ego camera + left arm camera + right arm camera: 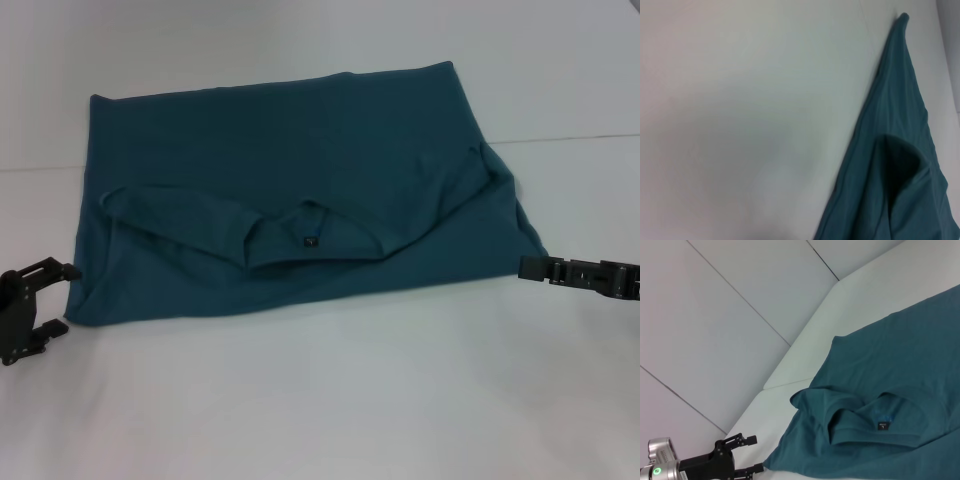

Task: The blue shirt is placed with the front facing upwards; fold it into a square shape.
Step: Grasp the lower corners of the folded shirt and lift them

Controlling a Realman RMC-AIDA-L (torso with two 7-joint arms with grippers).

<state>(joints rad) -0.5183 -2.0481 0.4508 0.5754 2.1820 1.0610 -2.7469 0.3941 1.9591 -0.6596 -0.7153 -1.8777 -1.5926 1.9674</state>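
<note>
The blue shirt (300,170) lies on the white table (320,400), folded into a wide band. Its collar and small black neck label (310,240) face the near edge, and no print shows. At the shirt's near left corner my left gripper (55,298) stands open just off the cloth, holding nothing. The right wrist view shows the same left gripper (751,455) open beside the shirt (900,365) and its label (883,426). A long stretch of the shirt (900,150) appears in the left wrist view. My right gripper (530,268) sits level beside the shirt's near right corner.
A seam in the white table (580,137) runs behind the shirt. Grey wall panels (715,315) rise beyond the table's far side.
</note>
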